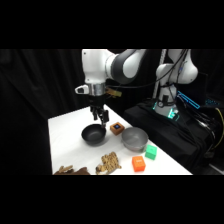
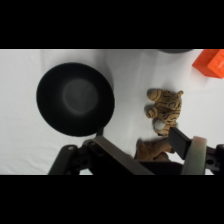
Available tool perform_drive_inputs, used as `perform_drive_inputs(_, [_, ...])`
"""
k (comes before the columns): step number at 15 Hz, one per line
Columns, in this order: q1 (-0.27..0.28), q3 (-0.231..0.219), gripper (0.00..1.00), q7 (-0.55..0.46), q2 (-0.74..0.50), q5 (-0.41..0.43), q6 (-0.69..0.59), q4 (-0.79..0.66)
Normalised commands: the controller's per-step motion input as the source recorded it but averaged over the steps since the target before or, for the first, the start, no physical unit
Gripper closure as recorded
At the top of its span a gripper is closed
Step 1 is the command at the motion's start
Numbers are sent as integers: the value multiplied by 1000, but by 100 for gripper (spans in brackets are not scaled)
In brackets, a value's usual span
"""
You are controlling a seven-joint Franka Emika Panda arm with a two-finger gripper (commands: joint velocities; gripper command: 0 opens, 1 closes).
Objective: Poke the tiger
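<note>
The tiger is a lumpy tan toy with dark stripes, lying near the table's front edge. The wrist view shows the tiger right of centre, against a brown toy on the white surface. My gripper hangs over the far rim of a black bowl, well behind the tiger and apart from it. Its black linkage rises from the bottom of the wrist view.
A grey bowl stands right of the black bowl. Between them sits a small brown block with a blue top. A green cube and an orange cube lie front right. A dark brown figure lies front left.
</note>
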Motion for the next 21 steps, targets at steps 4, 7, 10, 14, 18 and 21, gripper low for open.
perform_drive_inputs(4, [-50, 44, 0, 87, -10, -23, -52, 48])
perform_drive_inputs(7, [36, 65, 0, 245, 43, -104, -87, 172])
perform_drive_inputs(10, [122, 90, 0, 317, 124, -156, -123, 298])
perform_drive_inputs(14, [144, 60, 25, 315, 240, -202, -143, 400])
perform_drive_inputs(18, [122, -15, 51, 274, 291, -261, -118, 394])
perform_drive_inputs(21, [104, -31, 77, 186, 236, -199, -59, 275])
